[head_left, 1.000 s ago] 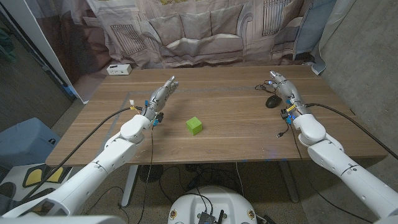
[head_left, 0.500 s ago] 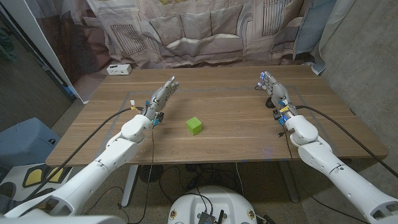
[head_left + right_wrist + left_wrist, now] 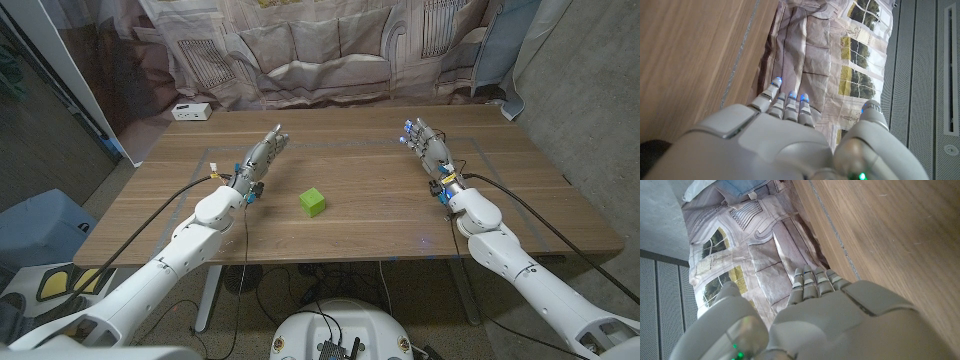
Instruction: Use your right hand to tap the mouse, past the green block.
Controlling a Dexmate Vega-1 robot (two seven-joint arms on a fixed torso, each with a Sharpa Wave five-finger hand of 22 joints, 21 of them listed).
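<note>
White-shelled and tipped with blue lights, the right robot hand [image 3: 425, 148] hangs over the far right part of the wooden desk [image 3: 350, 235]. Its fingers are stretched out toward the far edge and it grasps nothing. The right wrist view shows the same: straight fingers [image 3: 788, 102], the patterned curtain beyond them, nothing in the palm.

A dark rounded shape [image 3: 651, 150] sits at the corner of that wrist picture, close against the back of the robot hand. It may be the black computer mouse, but too little of it shows to be sure. From the head view the mouse cannot be made out. If it is there, it lies under or just beside this hand or its wrist, near the desk's right edge. Whether the hand touches it, I cannot tell.

Toward the middle of the desk, well apart from the right robot hand, sits the small green cube-shaped block [image 3: 313, 202]. The right hand is already further toward the far edge than the block.

On the other side of the block, the left robot hand [image 3: 258, 158] waits with its fingers extended, released and holding nothing. A small white box [image 3: 190, 111] sits at the far left corner.

As a judgement, the reach is not yet done, though the hand is in the mouse's area. The tap itself is not confirmed by anything seen here.
</note>
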